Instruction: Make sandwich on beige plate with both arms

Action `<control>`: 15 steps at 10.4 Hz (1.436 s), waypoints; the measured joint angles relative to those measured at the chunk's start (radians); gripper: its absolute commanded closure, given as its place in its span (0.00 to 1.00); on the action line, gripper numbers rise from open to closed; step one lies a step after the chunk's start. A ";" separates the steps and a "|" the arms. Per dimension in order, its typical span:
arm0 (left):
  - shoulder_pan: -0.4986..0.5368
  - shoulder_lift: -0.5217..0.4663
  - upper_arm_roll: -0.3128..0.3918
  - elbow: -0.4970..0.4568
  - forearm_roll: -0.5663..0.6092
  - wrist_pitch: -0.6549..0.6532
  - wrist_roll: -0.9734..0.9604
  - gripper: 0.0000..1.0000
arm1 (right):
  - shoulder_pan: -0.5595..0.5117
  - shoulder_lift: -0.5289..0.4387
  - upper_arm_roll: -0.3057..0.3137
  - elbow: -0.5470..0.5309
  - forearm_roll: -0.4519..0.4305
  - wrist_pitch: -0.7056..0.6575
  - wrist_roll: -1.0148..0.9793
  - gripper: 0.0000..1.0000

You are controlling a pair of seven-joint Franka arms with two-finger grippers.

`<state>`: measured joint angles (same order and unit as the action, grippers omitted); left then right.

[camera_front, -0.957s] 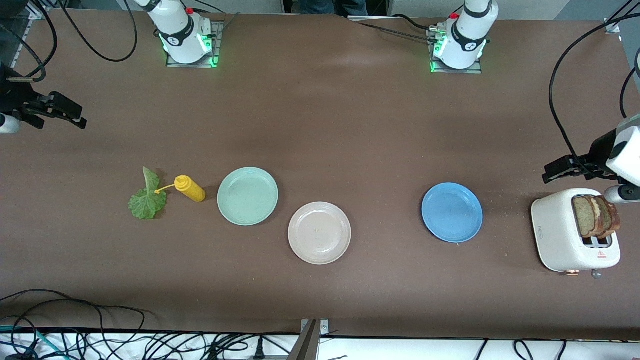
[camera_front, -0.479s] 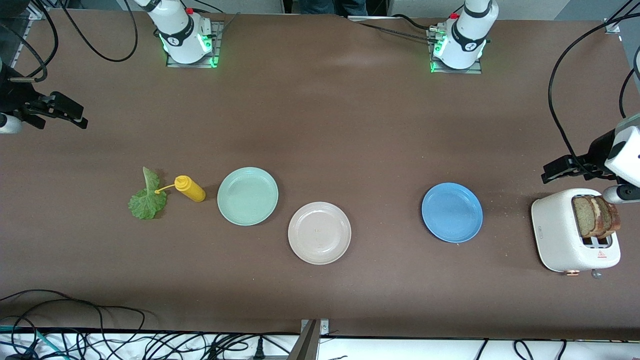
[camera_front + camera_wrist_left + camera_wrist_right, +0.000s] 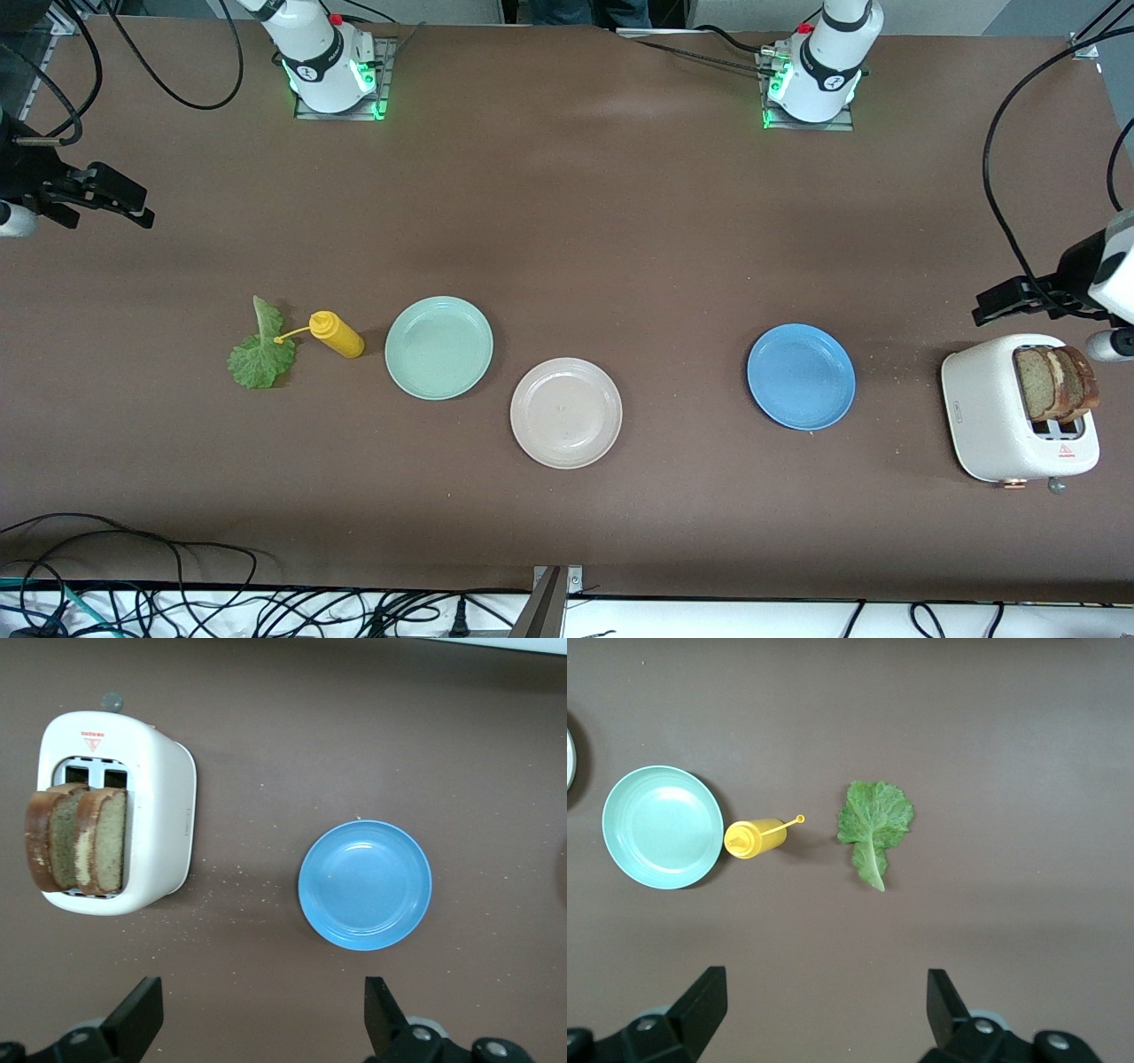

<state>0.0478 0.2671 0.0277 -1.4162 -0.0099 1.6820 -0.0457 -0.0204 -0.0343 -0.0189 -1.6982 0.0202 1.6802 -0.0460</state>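
Both jaws stood wide open w/ nothing held: left gripper (image 3: pixel 257 1032) hung over bare table next to toaster (image 3: pixel 1001 408) at right edge of front view, right gripper (image 3: pixel 819 1028) hung over bare table at far left edge, upper-left of lettuce leaf (image 3: pixel 259 353). Neither touched anything

Beige plate (image 3: pixel 566 413) sat empty, lower centre of frame, betw mint-green plate (image 3: pixel 438 347) and blue plate (image 3: pixel 801 377), just beside the mint one. Two bread slices (image 3: pixel 1054 383) stood upright in toaster slots, lower right. Lettuce lay flat on table at left, w/ yellow squeeze bottle (image 3: pixel 337 334) upright beside it, cap strap toward the leaf

Progress est: nil, no part of sandwich on plate yet. Left to do: pull bread, lay slice, add lettuce, top w/ 2nd slice
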 measured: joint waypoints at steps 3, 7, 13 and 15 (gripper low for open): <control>0.095 0.071 0.007 -0.003 0.015 0.026 0.079 0.00 | 0.000 0.000 0.000 0.000 0.000 0.000 0.000 0.00; 0.175 0.213 0.008 0.006 0.046 0.167 0.117 0.01 | 0.000 0.000 0.000 0.001 0.000 0.000 0.000 0.00; 0.194 0.297 0.008 0.017 0.055 0.229 0.153 0.21 | 0.000 0.000 0.000 0.001 0.000 0.000 0.000 0.00; 0.199 0.299 0.008 0.021 0.055 0.242 0.157 0.38 | 0.000 0.000 0.000 0.001 0.000 0.000 0.000 0.00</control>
<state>0.2470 0.5661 0.0358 -1.3954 0.0449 1.9237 0.1110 -0.0206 -0.0343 -0.0185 -1.6968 0.0204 1.6802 -0.0460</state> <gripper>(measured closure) 0.167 0.000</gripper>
